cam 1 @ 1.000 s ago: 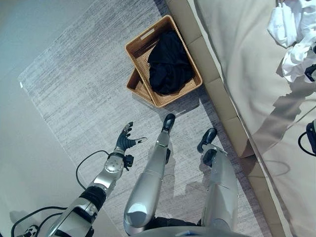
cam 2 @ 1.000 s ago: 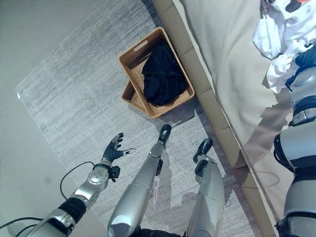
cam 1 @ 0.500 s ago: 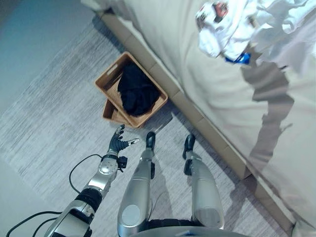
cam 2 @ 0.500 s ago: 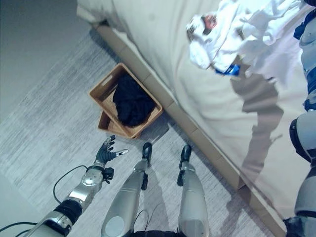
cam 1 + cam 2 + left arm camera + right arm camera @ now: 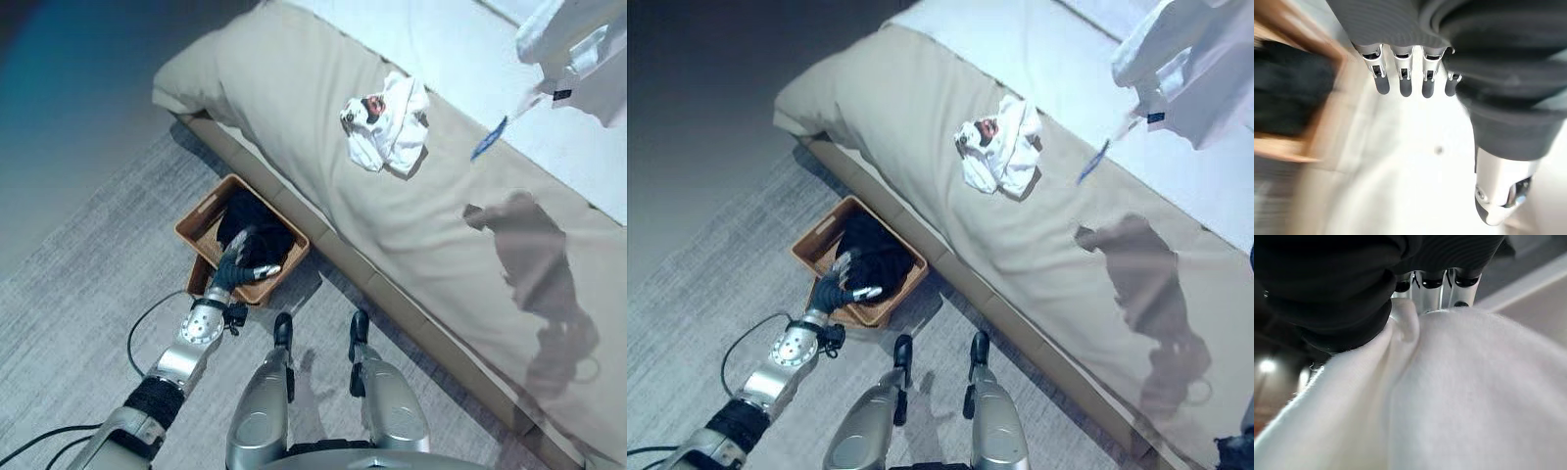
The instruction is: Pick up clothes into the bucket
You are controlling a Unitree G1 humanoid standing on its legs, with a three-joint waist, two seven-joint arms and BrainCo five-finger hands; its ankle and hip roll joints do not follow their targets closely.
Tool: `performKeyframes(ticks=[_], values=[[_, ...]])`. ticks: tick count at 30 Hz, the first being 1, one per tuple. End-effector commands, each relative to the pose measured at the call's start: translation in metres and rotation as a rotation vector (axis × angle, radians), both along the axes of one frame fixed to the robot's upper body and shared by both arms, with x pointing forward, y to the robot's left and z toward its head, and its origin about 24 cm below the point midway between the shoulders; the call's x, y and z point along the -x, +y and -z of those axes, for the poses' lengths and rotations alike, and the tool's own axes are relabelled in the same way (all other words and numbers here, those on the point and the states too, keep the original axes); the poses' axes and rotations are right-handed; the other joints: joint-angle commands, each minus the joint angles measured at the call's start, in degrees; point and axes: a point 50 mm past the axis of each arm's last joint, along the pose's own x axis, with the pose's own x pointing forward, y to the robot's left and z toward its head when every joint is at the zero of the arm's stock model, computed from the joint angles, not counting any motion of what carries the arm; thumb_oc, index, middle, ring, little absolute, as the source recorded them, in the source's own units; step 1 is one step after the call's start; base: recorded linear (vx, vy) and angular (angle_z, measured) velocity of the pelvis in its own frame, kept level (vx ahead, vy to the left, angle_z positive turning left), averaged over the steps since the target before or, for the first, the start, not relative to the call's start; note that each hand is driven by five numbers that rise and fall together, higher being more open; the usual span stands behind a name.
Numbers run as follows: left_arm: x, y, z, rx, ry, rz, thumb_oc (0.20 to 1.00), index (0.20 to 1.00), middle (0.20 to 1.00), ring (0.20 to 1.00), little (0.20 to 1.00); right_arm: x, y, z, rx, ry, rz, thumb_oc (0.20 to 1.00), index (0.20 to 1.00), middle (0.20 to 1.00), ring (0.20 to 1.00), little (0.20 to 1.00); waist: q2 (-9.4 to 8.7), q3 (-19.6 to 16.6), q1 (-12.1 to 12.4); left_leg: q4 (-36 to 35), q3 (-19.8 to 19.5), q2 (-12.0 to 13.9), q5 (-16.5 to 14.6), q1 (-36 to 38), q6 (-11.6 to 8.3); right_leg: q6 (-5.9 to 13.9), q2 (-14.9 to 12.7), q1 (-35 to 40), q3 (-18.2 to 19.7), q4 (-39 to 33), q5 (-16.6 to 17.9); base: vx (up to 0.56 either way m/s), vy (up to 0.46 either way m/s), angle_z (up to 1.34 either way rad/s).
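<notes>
A: What's the setting?

B: A bedroom floor with a grey woven rug (image 5: 88, 323) beside a low bed (image 5: 323, 108); a tan cover lies over the mattress, with a paler sheet further up; the bed base is a row of tan padded blocks along the rug's edge.

A: How many baskets?

B: Two wicker baskets, rectangular, brown; the upper wicker basket (image 5: 201, 217) sits skewed on the lower one (image 5: 199, 282), both just beside the bed base; one black garment (image 5: 257, 227) is heaped inside the upper one, soft and crumpled.

A: And clothes outside the baskets?

B: Two white pieces; one crumpled white garment (image 5: 387, 123) lies bunched on the tan cover, with a small dark and red patch on it; a second white cloth (image 5: 1181, 59) hangs in the air at the upper right edge, above the bed, with a small blue tag dangling below it.

A: Who holds that one?

B: The right hand (image 5: 1435, 281); its wrist view shows the fingers curled over a fold of thick, fleecy white fabric, gripping it.

A: The left hand?

B: The left hand (image 5: 240, 269) hovers over the near rim of the upper basket; fingers straight and spread, thumb apart, holding nothing.
</notes>
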Motion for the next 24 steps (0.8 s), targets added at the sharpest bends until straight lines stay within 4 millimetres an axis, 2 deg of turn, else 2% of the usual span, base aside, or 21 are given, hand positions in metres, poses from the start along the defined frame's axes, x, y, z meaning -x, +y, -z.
performKeyframes(ticks=[1, 3, 6, 7, 9, 11, 14, 17, 18, 19, 22, 24], values=[[0.003, -0.006, -0.020, 0.052, -0.088, 0.088, 1.000, 1.000, 1.000, 1.000, 1.000, -0.001, 0.027, -0.012, 0.102, -0.036, -0.050, 0.200, 0.200, 0.200, 0.200, 0.200, -1.43, -10.60, -1.04, 3.35, -0.11, 0.79, -4.72, -0.83, -0.80, 3.24, -1.16, -1.22, -0.32, 7.06, -4.91, 0.13, -0.002, -0.09], [-0.002, -0.023, -0.049, 0.073, -0.183, 0.166, 1.000, 1.000, 1.000, 1.000, 1.000, -0.009, 0.042, -0.003, 0.133, -0.012, -0.115, 0.200, 0.200, 0.200, 0.200, 0.200, -1.30, -12.64, -1.77, 3.15, 0.36, 1.15, -5.24, 0.73, -0.82, 3.24, -0.85, 0.07, 0.14, 6.61, -5.22, 0.10, -0.008, -0.11], [-0.008, -0.041, -0.076, 0.053, -0.267, 0.244, 1.000, 1.000, 1.000, 1.000, 1.000, -0.017, 0.060, 0.008, 0.178, 0.038, -0.191, 0.200, 0.200, 0.200, 0.200, 0.200, -1.15, -15.15, -2.63, 2.65, 0.93, 1.65, -5.88, 2.95, -0.78, 3.17, -0.45, 1.89, 0.68, 6.11, -5.74, 0.11, -0.011, -0.12], [-0.010, -0.044, -0.079, 0.053, -0.274, 0.252, 1.000, 1.000, 1.000, 1.000, 1.000, -0.018, 0.062, 0.012, 0.185, 0.055, -0.211, 0.200, 0.200, 0.200, 0.200, 0.200, -1.20, -15.62, -2.62, 2.48, 1.23, 1.76, -6.09, 3.80, -0.78, 3.15, -0.33, 2.70, 0.81, 5.92, -5.86, 0.10, -0.009, -0.20], [-0.019, -0.062, -0.100, 0.027, -0.329, 0.308, 1.000, 1.000, 1.000, 1.000, 1.000, -0.026, 0.087, 0.029, 0.214, 0.126, -0.352, 0.200, 0.200, 0.200, 0.200, 0.200, -0.78, -17.53, -3.82, 1.98, 2.15, 2.26, -6.56, 5.71, -0.76, 3.15, -0.03, 4.30, 1.61, 5.17, -6.08, 0.10, -0.018, -0.22], [-0.022, -0.070, -0.105, 0.013, -0.339, 0.335, 1.000, 1.000, 1.000, 1.000, 1.000, -0.028, 0.090, 0.036, 0.207, 0.152, -0.393, 0.200, 0.200, 0.200, 0.200, 0.200, -0.82, -18.07, -3.80, 1.66, 2.45, 2.44, -6.61, 6.37, -0.80, 3.18, 0.07, 4.92, 1.86, 4.69, -6.02, 0.04, -0.018, -0.21], [-0.026, -0.091, -0.124, -0.044, -0.379, 0.421, 1.000, 1.000, 1.000, 1.000, 1.000, -0.035, 0.107, 0.063, 0.209, 0.268, -0.534, 0.200, 0.200, 0.200, 0.200, 0.200, -0.17, -19.74, -4.64, 1.05, 3.21, 2.89, -6.72, 7.96, -0.88, 3.25, 0.38, 6.36, 2.16, 3.45, -5.85, 0.04, -0.019, -0.18], [-0.028, -0.102, -0.129, -0.058, -0.384, 0.453, 1.000, 1.000, 1.000, 1.000, 1.000, -0.034, 0.113, 0.075, 0.210, 0.312, -0.599, 0.200, 0.200, 0.200, 0.200, 0.200, 0.06, -20.15, -4.71, 0.70, 3.46, 3.00, -6.71, 8.80, -0.89, 3.25, 0.45, 7.24, 2.27, 2.91, -5.79, 0.02, -0.009, -0.13], [-0.030, -0.109, -0.133, -0.068, -0.390, 0.460, 1.000, 1.000, 1.000, 1.000, 1.000, -0.034, 0.123, 0.088, 0.232, 0.359, -0.661, 0.200, 0.200, 0.200, 0.200, 0.200, 0.35, -20.59, -4.85, 0.51, 3.55, 3.06, -6.74, 9.31, -0.89, 3.24, 0.47, 7.79, 2.23, 2.73, -5.88, 0.02, -0.009, -0.08], [-0.030, -0.110, -0.133, -0.069, -0.390, 0.461, 1.000, 1.000, 1.000, 1.000, 1.000, -0.033, 0.122, 0.088, 0.231, 0.360, -0.660, 0.200, 0.200, 0.200, 0.200, 0.200, 0.29, -20.58, -4.76, 0.47, 3.54, 3.06, -6.74, 9.38, -0.89, 3.24, 0.48, 7.86, 2.21, 2.70, -5.88, 0.02, -0.012, -0.04], [-0.037, -0.116, -0.128, -0.073, -0.370, 0.433, 1.000, 1.000, 1.000, 1.000, 1.000, -0.026, 0.139, 0.111, 0.241, 0.416, -0.803, 0.200, 0.200, 0.200, 0.200, 0.200, 0.63, -20.97, -4.81, 0.17, 3.58, 3.04, -6.68, 10.00, -0.92, 3.17, 0.38, 8.93, 1.94, 2.21, -6.01, 0.00, -0.010, -0.03], [-0.040, -0.115, -0.127, -0.073, -0.367, 0.407, 1.000, 1.000, 1.000, 1.000, 1.000, -0.021, 0.144, 0.118, 0.241, 0.435, -0.862, 0.200, 0.200, 0.200, 0.200, 0.200, 0.60, -21.07, -4.73, 0.18, 3.47, 2.98, -6.10, 9.83, -0.89, 3.04, 0.25, 8.90, 1.71, 2.08, -5.58, -0.02, -0.004, 0.00]])
